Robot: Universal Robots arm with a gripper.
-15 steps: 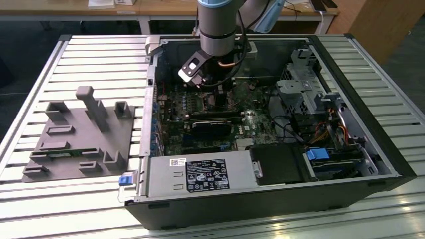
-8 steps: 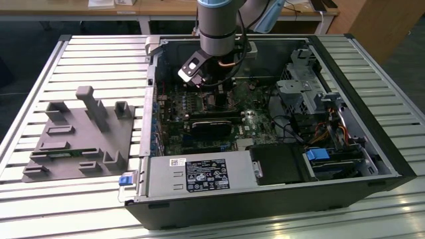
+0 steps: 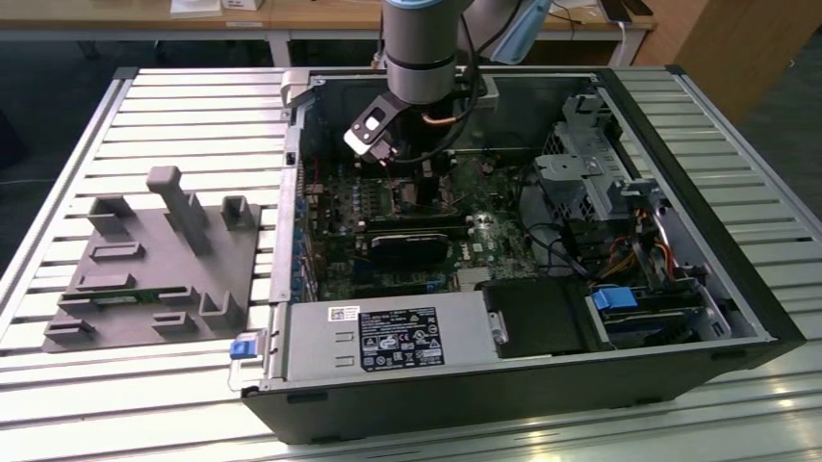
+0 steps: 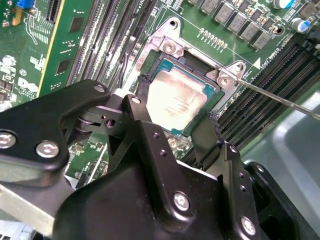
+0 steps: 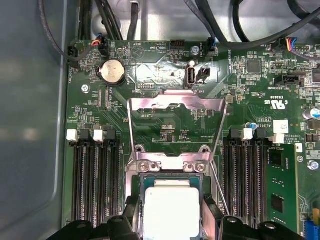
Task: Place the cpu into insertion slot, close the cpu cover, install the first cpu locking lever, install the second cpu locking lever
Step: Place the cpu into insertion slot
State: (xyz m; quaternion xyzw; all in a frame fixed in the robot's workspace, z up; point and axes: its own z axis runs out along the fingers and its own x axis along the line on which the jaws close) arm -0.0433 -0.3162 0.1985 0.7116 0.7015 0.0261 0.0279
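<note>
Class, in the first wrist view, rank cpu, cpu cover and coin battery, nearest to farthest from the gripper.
1. cpu, right at the gripper.
2. cpu cover, standing open beyond it.
3. coin battery, past the cover.

Small square black-rimmed insertion slot (image 5: 142, 205) set in green circuit board (image 5: 250, 90). Lying flat inside the slot: pale silvery-beige square metal cpu (image 5: 170, 210). Hinged at one edge of the slot and standing open, away from it: thin grey metal cpu cover (image 5: 175, 101), with board visible through its cut-out middle. Just beside the slot, a thin wire lever (image 5: 219, 189). Flanking the slot on two sides, long black memory sockets (image 5: 95, 185). Well beyond the cover from the slot, a round silver coin battery (image 5: 112, 71). Straddling the slot, black gripper (image 5: 171, 222).
</note>
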